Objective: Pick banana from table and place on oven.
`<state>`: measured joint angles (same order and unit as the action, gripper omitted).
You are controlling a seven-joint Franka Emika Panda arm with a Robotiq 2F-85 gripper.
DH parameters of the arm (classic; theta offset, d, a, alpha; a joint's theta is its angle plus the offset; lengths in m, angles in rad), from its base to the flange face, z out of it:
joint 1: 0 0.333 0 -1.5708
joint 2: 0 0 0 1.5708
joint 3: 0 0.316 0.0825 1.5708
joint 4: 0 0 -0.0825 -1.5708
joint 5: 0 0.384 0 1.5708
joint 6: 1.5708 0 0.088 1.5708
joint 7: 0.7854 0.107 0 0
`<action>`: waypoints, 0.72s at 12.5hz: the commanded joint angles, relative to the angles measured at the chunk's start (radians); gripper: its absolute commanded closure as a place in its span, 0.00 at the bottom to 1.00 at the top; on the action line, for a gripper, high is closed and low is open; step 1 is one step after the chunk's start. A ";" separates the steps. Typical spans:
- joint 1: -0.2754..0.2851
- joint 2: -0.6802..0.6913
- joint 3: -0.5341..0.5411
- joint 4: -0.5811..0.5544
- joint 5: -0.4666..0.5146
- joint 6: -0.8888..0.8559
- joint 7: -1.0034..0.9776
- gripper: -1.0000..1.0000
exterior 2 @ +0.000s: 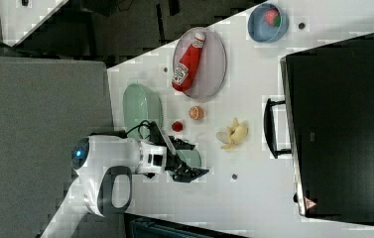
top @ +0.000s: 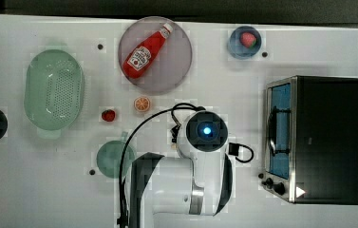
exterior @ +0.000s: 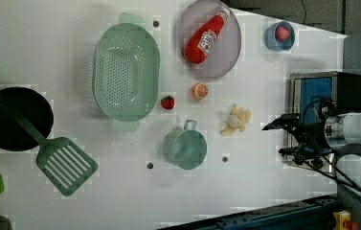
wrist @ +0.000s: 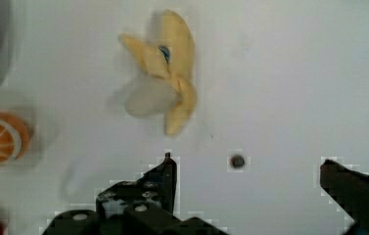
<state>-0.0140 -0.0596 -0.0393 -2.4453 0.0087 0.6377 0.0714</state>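
1. Wrist view puts the banana point(wrist: 165, 73) flat on the white worktop point(wrist: 289, 73), partly peeled, with pale fruit showing between the yellow flaps.
2. The pincer point(wrist: 248, 181) has its two fingers spread wide apart and holds nothing; a small dark dot on the worktop sits between them, and the banana lies beyond the fingertips, not touched.
3. In the left view the banana point(exterior: 236, 120) lies between the green cup point(exterior: 186, 146) and the oven point(exterior: 329, 91), with the orange slice point(exterior: 199, 90) near it.
4. In the right view the pincer point(exterior 2: 189, 161) hangs beside the cup, apart from the banana point(exterior 2: 233, 134), which rests just off the oven's bar handle point(exterior 2: 270, 128).
5. The oven's black top point(top: 331, 137) is bare in the top view.
6. Judged from this, the task is at its start: the approach is under way, but nothing is picked up.
7. What remains is lowering over the banana, closing on it, lifting, carrying it across and setting it on the oven top.
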 commanded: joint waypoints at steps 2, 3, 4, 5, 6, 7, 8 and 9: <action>0.000 0.081 -0.019 0.004 -0.004 0.213 0.012 0.00; 0.000 0.124 -0.020 -0.004 -0.004 0.262 0.012 0.00; 0.001 0.167 -0.020 -0.006 -0.004 0.304 0.013 0.00; 0.002 0.206 -0.020 -0.006 -0.004 0.341 0.015 0.00; 0.003 0.244 -0.020 -0.006 -0.004 0.377 0.015 0.00; 0.003 0.279 -0.019 -0.006 -0.004 0.417 0.015 0.00; 0.003 0.312 -0.019 -0.007 -0.004 0.460 0.015 0.00; 0.003 0.340 -0.018 -0.009 -0.004 0.492 0.015 0.00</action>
<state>-0.0056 0.3030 -0.0520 -2.4688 0.0059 1.1064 0.0757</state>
